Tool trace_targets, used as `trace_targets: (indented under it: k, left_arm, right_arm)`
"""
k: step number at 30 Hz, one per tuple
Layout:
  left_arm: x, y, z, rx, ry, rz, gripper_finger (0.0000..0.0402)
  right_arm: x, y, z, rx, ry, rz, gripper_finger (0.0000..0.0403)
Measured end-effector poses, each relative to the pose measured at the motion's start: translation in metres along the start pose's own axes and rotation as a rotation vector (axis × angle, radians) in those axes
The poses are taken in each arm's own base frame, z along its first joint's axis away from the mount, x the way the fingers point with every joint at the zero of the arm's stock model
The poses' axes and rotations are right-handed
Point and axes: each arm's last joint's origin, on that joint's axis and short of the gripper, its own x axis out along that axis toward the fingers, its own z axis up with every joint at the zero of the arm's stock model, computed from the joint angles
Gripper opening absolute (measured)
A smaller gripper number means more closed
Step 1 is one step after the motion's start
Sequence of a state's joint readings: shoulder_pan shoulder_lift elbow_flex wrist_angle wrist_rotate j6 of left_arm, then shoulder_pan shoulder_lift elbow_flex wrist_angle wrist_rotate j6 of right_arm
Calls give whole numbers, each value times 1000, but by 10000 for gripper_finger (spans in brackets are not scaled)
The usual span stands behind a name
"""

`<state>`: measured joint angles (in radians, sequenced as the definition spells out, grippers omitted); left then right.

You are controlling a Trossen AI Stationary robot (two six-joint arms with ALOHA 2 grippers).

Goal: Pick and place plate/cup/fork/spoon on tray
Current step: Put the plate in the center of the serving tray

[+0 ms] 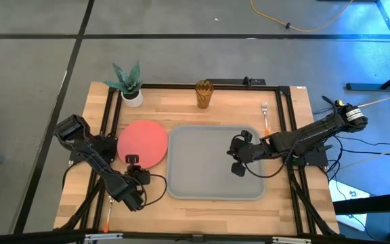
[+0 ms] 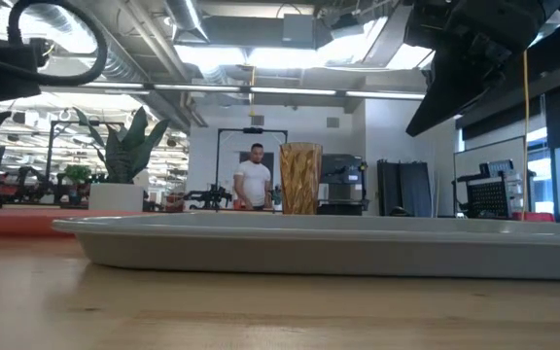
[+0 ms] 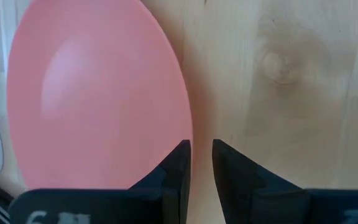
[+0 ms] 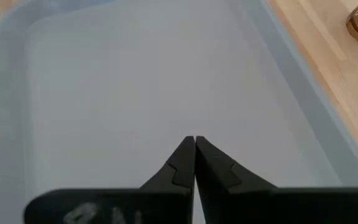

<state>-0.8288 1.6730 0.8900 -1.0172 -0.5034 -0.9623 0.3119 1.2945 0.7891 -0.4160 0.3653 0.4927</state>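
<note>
The grey tray (image 1: 215, 177) lies in the middle of the table and holds nothing. The coral-red plate (image 1: 143, 141) lies flat on the wood at the tray's left. The amber cup (image 1: 204, 94) stands upright at the far edge. The fork (image 1: 265, 115) lies on the wood past the tray's far right corner. My right gripper (image 1: 238, 156) is shut and hangs above the tray's right half (image 4: 135, 93). My left gripper (image 3: 201, 149) is above the wood by the plate's near rim (image 3: 166, 118), its fingers a narrow gap apart and holding nothing. I cannot make out the spoon's bowl.
A white pot with a green plant (image 1: 128, 87) stands at the far left corner. The spoon with its orange handle (image 1: 107, 215) lies by the left arm at the near edge. A black frame (image 1: 181, 86) runs round the table. A person (image 2: 254, 180) stands far behind in the room.
</note>
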Motion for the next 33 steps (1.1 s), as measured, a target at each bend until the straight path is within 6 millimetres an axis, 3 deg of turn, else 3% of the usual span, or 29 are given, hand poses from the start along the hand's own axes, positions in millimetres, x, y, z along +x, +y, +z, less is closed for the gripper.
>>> trace_targets:
  k: [22,29,33]
  left_arm:
    - [26,7,-15,-53,25,36,59]
    - [34,16,-7,-94,61,58,10]
    - [35,20,-3,-88,80,66,5]
  right_arm:
    - [0,0,0,0,0,-1,14]
    - [0,0,0,0,0,-1,14]
    - [0,0,0,0,0,-1,14]
